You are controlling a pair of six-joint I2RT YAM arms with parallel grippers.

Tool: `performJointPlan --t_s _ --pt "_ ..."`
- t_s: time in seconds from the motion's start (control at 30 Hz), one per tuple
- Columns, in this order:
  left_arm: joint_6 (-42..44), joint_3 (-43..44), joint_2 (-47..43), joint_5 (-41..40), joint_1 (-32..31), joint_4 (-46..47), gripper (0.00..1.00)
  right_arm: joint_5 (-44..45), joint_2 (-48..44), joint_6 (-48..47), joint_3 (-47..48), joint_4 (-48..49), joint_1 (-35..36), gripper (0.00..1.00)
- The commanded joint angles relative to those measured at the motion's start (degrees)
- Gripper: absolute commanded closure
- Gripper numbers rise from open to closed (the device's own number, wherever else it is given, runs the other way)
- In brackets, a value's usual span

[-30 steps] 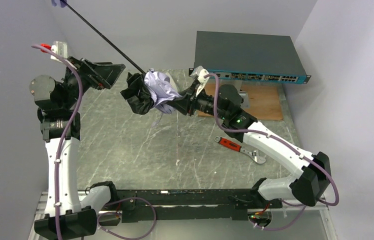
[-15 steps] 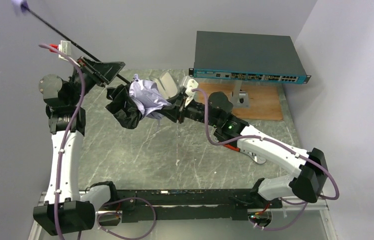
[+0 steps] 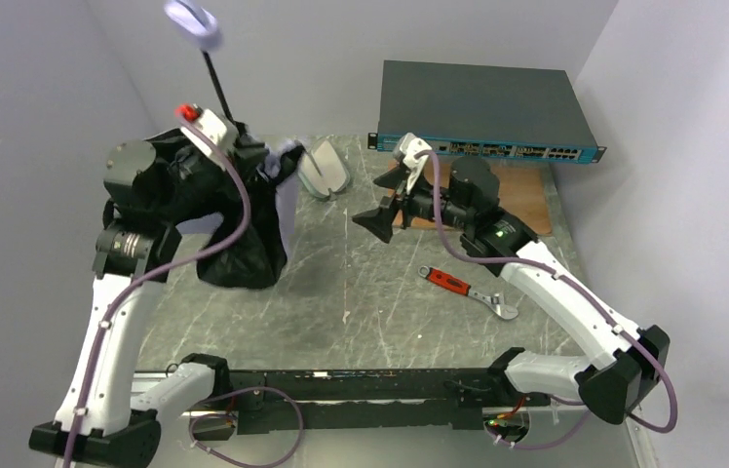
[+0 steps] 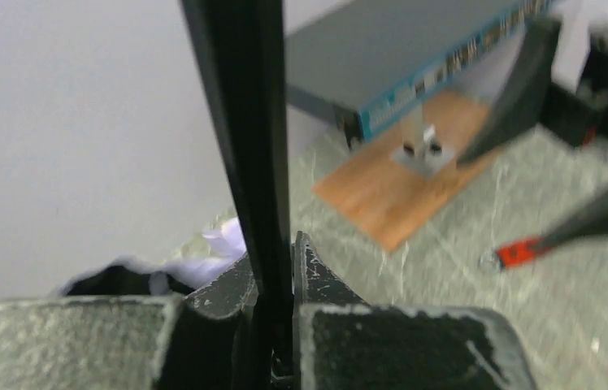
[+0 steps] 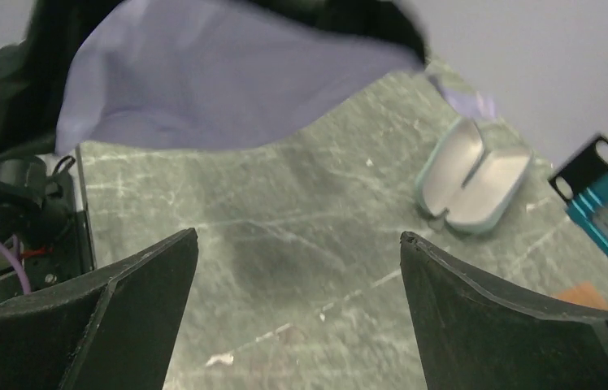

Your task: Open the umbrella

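The umbrella [image 3: 244, 229] hangs at the left of the table, its black lining draped over my left arm, a strip of lavender fabric showing. Its thin black shaft [image 3: 219, 88] rises to the lavender handle [image 3: 193, 23] at the top. My left gripper [image 4: 291, 248] is shut on the shaft [image 4: 248, 138], which runs up between the jaws. My right gripper [image 3: 383, 208] stands open and apart from the canopy, nothing between its fingers [image 5: 134, 280]. In the right wrist view the lavender fabric [image 5: 219, 77] hangs ahead, above the table.
A mint-green clamshell case [image 3: 325, 171] lies open near the back. A network switch [image 3: 482, 112] sits on a wooden board [image 3: 512, 200] at the back right. A red-handled wrench [image 3: 466, 291] lies right of centre. Walls close in on the left and right.
My left gripper closed on the shaft and swung it upright, so the canopy now drapes over the left arm. My right gripper opened, let go of the canopy and drew back to the right.
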Motion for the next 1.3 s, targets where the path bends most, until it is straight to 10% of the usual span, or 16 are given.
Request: performJointPlan --t_s 0.0,0.2,0.3,0.43,0.63,0.7,0.83,0.87,0.97,1.03,1.27 --pt "19.47 -3.45 -3.85 -8.45 -1.78 -10.15 1.00 -6.26 -2.57 -1.15 3.11 -10.23 -3.05 0.06" --pt "13.82 4.41 5.47 -6.58 17.74 -10.25 1.00 -4.52 -4.40 -1.80 2.88 -13.03 -4.49 0.05" --pt "23.10 6.12 5.98 -4.61 8.80 -18.61 1.00 -3.62 -5.26 -2.10 2.43 -12.92 -4.78 0.05" --pt "33.64 -3.30 -2.05 -13.00 -24.50 -24.80 1.00 -3.29 -4.79 -2.44 3.74 -14.10 -5.77 0.05" --pt "24.18 9.48 7.95 2.69 12.71 -23.82 1.00 -3.92 -7.41 -2.96 2.63 -14.79 -7.65 0.05" --pt "23.54 12.26 9.54 7.11 8.54 -29.23 1.00 -4.59 -7.50 -2.09 1.91 -13.42 -7.75 0.04" --pt "24.80 2.56 0.38 -2.11 -20.44 -27.80 1.00 -5.90 -5.96 -1.88 3.17 -12.20 -7.65 0.04" --pt "22.84 -1.21 -1.41 -7.12 -16.42 -20.75 1.00 -5.97 -5.87 -2.32 3.60 -12.15 -7.73 0.05" --pt "12.30 7.20 7.78 11.37 8.35 -23.38 1.00 -5.85 -6.21 -1.93 3.99 -10.68 -7.68 0.05" --pt "19.69 16.13 13.31 12.69 0.91 -37.11 1.00 -7.18 -6.23 -0.78 3.91 -8.66 -7.69 0.05" --pt "11.95 0.83 3.09 12.96 -11.31 -16.93 1.00 -7.05 -4.38 8.24 4.70 6.93 -7.30 0.09"
